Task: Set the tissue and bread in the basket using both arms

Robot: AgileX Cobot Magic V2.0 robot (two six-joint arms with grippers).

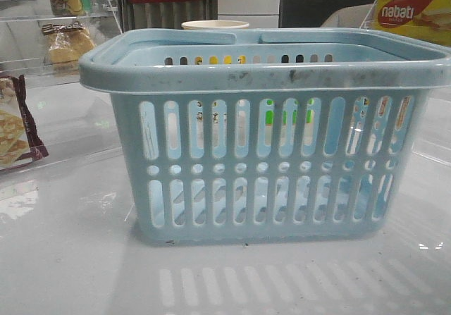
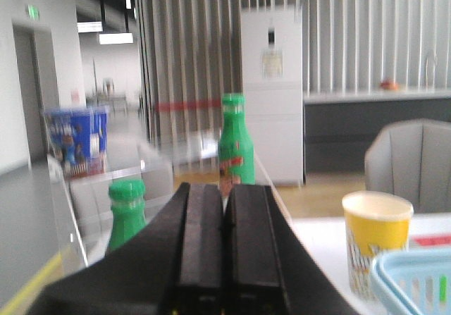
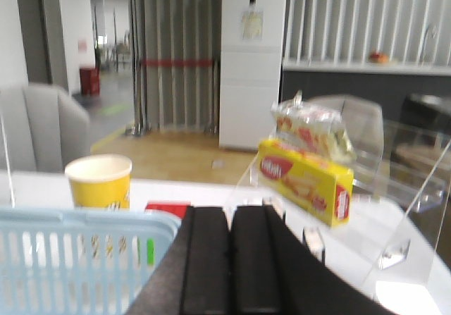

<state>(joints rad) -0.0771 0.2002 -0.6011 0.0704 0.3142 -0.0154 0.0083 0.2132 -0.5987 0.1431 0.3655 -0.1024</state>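
The pale blue basket [image 1: 264, 160] stands in the middle of the table and fills the front view. Its corner shows in the left wrist view [image 2: 416, 280] and its side in the right wrist view [image 3: 84, 255]. The bread [image 1: 67, 44], golden-brown in a clear wrapper, sits on a clear shelf at the far left. The tissue is out of view. My left gripper [image 2: 225, 188] is shut and empty, left of the basket. My right gripper [image 3: 230, 211] is shut and empty, right of the basket. Neither gripper shows in the front view.
A maroon cracker packet [image 1: 14, 121] lies at the left edge. A yellow Nabati box [image 1: 412, 12] stands far right on a clear stand, with a wrapped snack [image 3: 310, 128] on it. A yellow cup [image 2: 375, 241] stands behind the basket. Green bottles [image 2: 235, 142] and a blue box [image 2: 76, 140] stand far left.
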